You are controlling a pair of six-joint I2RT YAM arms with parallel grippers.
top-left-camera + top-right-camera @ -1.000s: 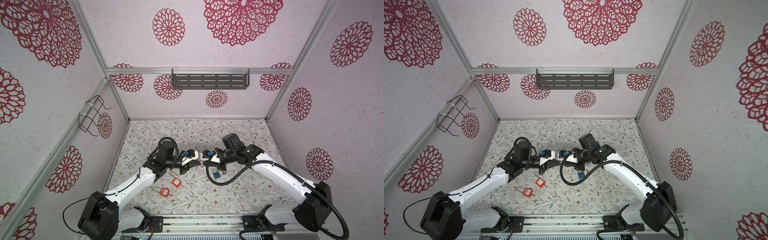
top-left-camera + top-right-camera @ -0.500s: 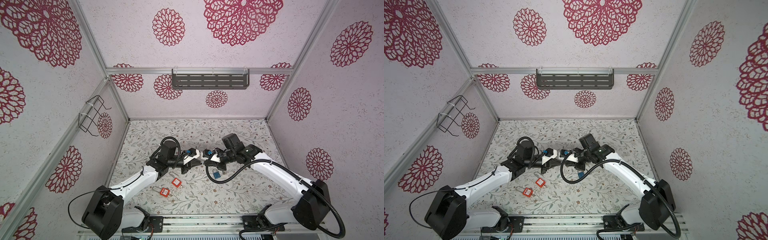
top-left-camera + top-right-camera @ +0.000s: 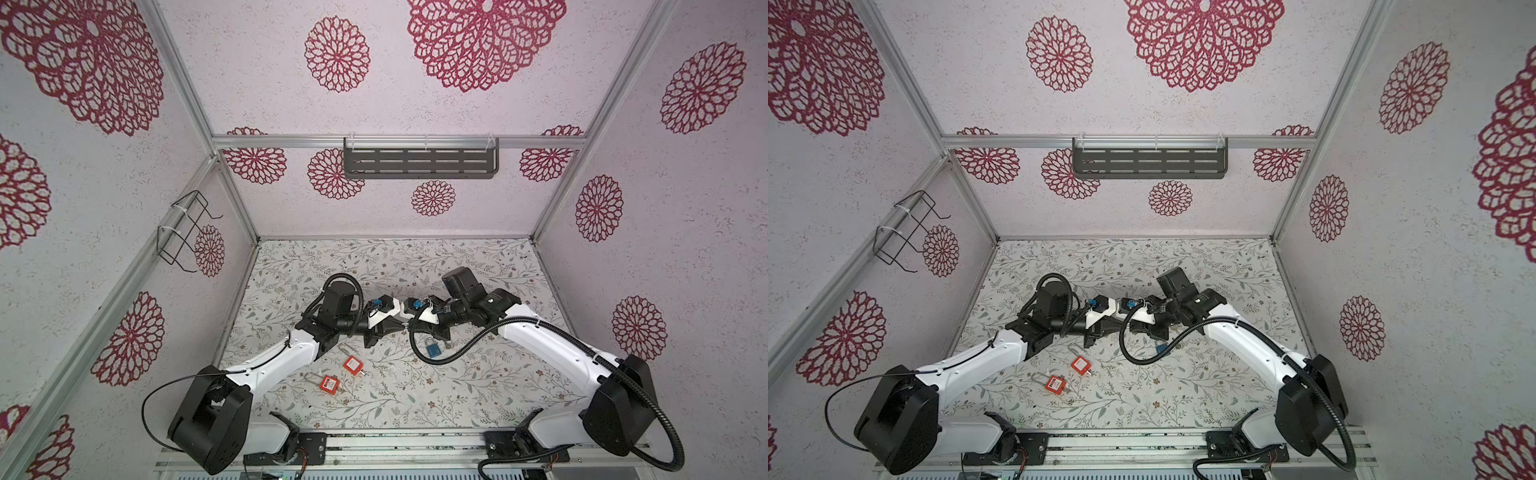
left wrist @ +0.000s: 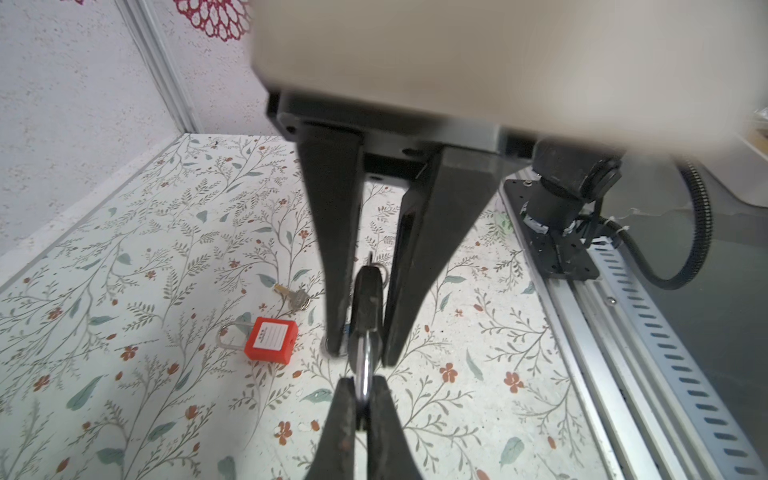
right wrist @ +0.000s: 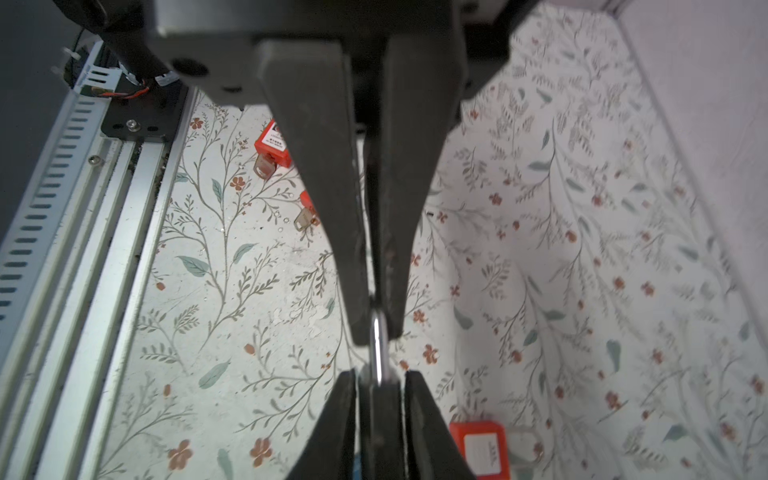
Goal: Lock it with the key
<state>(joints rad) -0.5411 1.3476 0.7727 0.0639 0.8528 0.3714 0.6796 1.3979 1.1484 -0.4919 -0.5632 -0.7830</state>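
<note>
The jaws of the left gripper (image 4: 362, 388) are pinched tight on the silver shackle (image 4: 365, 368), low in the centre of the frame. The jaws of the right gripper (image 4: 363, 349) stand slightly parted around the black padlock (image 4: 368, 299), with slivers of gap on either side, so we judge it is not gripping. The lock hangs above the table (image 4: 166, 249) between the two tips. Its long axis runs straight up the frame, shackle end toward the left gripper and body toward the right. A small ring (image 4: 381, 270) shows at the body's upper end. If that is the key, the right arm is nearer to turn it.
</note>
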